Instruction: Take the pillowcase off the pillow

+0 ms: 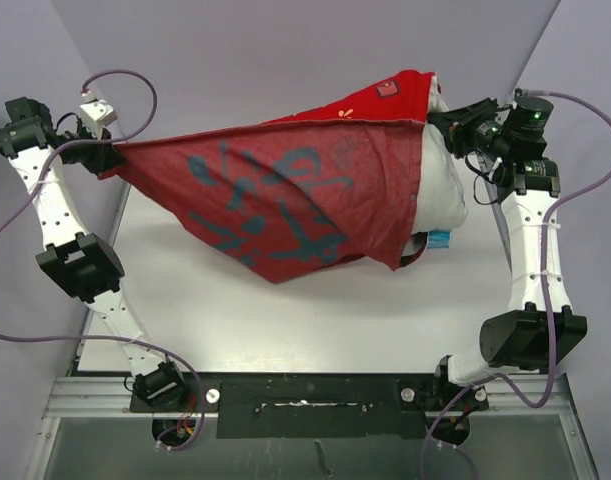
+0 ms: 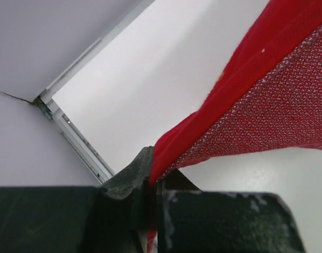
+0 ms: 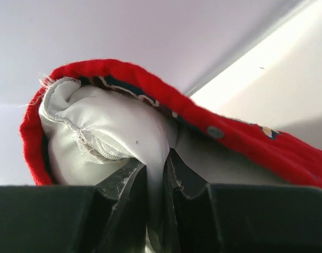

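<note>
**Top external view.** The bright red fabric pillowcase, its duller blotched reverse facing out, hangs stretched above the white table between the two arms. The left gripper is clamped on its far-left corner. The right gripper is clenched on the plain white puffy pillow, which bulges from the cover's open right end. A small blue tag shows at the pillow's lower edge.

**Left wrist view.** The jaws are closed tight on a thin fold of red cloth, which runs taut up and to the right. The bite looks shallow.

**Right wrist view.** The jaws pinch a fold of white pillow fabric beside a frayed seam. The red hem curls over the top of the pillow. It does not appear to be caught between the jaws.

**Assessment.** The step in hand appears to be the pull-apart. It is best done by holding the right arm firm and drawing the left arm away along the line of the cloth, steadily and without jerks. A sudden tug could slip the thin left pinch. The hem may snag on the pillow corner.
</note>
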`<state>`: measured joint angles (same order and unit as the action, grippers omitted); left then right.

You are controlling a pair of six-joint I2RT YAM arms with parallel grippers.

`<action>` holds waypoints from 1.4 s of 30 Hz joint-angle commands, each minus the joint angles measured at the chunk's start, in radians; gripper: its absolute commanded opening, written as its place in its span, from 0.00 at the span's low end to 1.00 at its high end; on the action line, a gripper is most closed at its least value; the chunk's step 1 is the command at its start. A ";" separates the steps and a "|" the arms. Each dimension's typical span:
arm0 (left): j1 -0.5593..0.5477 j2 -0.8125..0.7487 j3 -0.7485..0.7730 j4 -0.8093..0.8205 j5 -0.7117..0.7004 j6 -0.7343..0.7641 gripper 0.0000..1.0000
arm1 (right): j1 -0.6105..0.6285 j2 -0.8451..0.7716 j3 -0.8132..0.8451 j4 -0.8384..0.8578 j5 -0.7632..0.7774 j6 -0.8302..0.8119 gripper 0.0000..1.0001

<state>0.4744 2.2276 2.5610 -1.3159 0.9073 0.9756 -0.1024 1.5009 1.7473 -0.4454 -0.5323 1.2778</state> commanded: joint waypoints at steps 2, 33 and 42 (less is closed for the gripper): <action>0.031 -0.080 -0.041 -0.142 -0.199 0.178 0.00 | -0.127 -0.101 -0.053 -0.002 0.273 0.006 0.00; 0.115 -0.049 0.144 -0.033 -0.292 0.002 0.00 | -0.340 -0.174 -0.354 -0.152 0.465 -0.189 0.00; -0.334 -0.162 0.013 0.026 -0.206 -0.251 0.52 | -0.043 0.009 -0.144 -0.401 0.849 -0.241 0.00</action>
<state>0.3191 2.1765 2.6465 -1.4170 0.6479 0.8650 -0.1623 1.4605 1.5043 -0.7872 0.0597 1.0302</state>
